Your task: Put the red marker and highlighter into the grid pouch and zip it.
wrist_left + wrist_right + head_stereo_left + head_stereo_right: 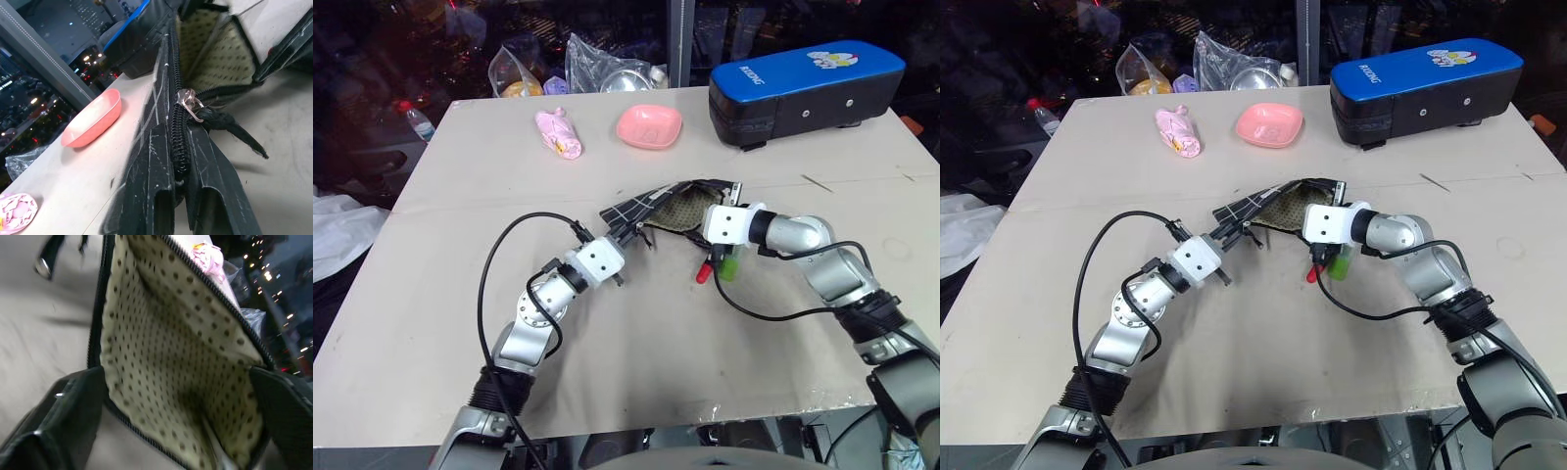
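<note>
my head eyes look down over the table (pixel 460 176).
both wrist cameras sit close on the grid pouch (pixel 161 98), sharing its open mouth.

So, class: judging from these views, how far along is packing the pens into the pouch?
Done: the black grid-lined fabric pouch is unzipped. In hand: the left gripper pinches its zipper end; the right gripper stands open at its dotted mouth. Left: the slim red marker and stubby light-green highlighter lie outside; then zipping.

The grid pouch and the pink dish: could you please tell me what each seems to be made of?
The grid pouch looks like matte woven fabric: it sags and folds, with a cream dotted cloth lining and a black coil zipper. The pink dish seems moulded plastic, smooth with a slight sheen, though glazed ceramic can't be excluded.
</note>
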`<control>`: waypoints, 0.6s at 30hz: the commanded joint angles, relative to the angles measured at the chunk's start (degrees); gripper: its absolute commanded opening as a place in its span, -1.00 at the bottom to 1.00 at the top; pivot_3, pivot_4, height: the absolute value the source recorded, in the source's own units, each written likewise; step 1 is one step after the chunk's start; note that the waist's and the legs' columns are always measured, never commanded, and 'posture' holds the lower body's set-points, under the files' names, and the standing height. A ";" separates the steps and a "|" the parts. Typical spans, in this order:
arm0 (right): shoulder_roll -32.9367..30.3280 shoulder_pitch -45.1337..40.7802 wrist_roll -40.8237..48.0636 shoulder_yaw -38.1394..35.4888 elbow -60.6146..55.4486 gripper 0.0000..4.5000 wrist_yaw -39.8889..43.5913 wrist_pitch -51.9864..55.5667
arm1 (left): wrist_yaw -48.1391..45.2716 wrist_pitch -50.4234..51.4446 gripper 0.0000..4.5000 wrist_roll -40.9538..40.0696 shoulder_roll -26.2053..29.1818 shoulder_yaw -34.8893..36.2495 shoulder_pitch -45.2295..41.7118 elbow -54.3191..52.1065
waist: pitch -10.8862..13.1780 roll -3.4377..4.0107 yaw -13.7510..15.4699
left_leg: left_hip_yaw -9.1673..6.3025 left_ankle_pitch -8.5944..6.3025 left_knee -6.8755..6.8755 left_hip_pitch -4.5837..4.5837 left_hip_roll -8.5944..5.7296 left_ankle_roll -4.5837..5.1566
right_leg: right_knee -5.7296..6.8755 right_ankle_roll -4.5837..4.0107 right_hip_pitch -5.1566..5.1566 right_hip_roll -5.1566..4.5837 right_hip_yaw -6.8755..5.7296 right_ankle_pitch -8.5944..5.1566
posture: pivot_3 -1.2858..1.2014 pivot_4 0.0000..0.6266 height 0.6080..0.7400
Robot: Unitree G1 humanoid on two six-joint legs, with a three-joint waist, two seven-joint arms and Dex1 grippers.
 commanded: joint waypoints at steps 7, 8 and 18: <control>3.03 8.88 15.08 -14.59 -14.68 0.99 0.27 16.16 | 1.43 -0.99 -1.00 0.64 -0.98 0.27 -0.76 0.91 | 0.00 0.00 0.39 | -0.04 0.00 0.00 0.00 0.01 0.01 | -0.03 0.00 0.04 0.00 0.01 0.00 | 0.03 -0.52 0.91; 3.11 10.65 16.96 -16.06 -17.39 0.99 0.33 19.98 | 1.56 -1.09 -1.00 0.74 -1.05 0.22 -0.75 1.07 | 0.00 -0.01 0.53 | -0.04 0.00 0.00 0.00 0.01 0.01 | -0.04 0.00 0.06 -0.01 0.01 0.00 | 0.03 -0.52 0.91; 6.61 30.02 29.55 -26.26 -45.84 0.99 -9.74 65.12 | 2.50 -1.70 -1.00 1.10 -1.84 0.13 -0.47 2.22 | 0.00 0.00 1.50 | -0.06 -0.01 0.01 0.01 0.02 0.02 | -0.01 0.00 0.07 -0.02 0.01 0.00 | 0.03 -0.52 0.91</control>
